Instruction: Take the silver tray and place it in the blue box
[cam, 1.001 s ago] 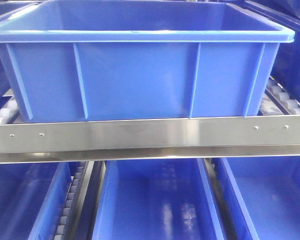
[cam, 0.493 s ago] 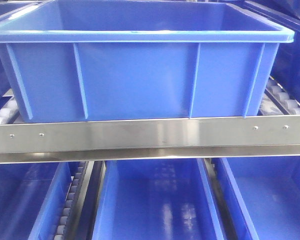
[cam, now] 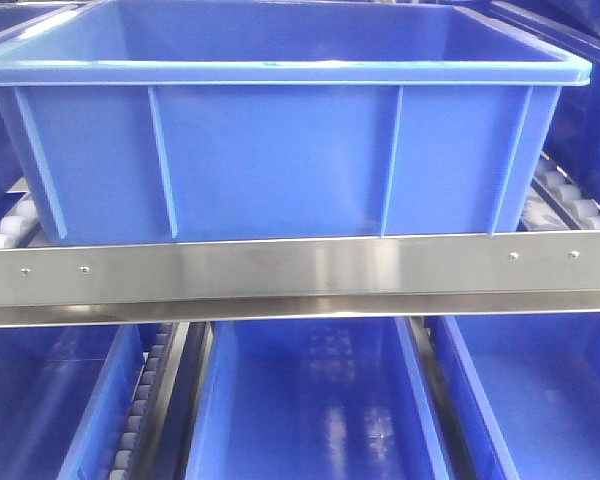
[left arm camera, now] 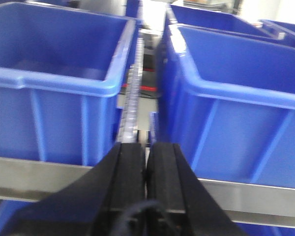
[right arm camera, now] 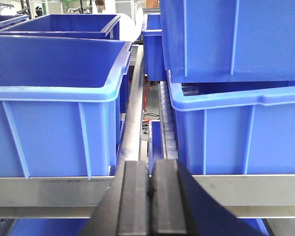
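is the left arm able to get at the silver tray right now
Probably not. No silver tray shows in any view. The left gripper is shut with nothing between its fingers, aimed at the gap between two blue crates above a steel rail, so it has no visible target.

A steel rail (cam: 300,270) with small rivets runs across the front view, a second lip just under it. Roller tracks (cam: 570,200) of pale wheels show at either end of the rail, and another track (cam: 140,410) slopes down on the lower level between crates (cam: 310,400). In the right wrist view a steel channel (right arm camera: 135,103) leads back between rows of crates; far behind, under bright light, a person (right arm camera: 100,6) stands, blurred. A red strip (left arm camera: 146,88) lies low between the rows.
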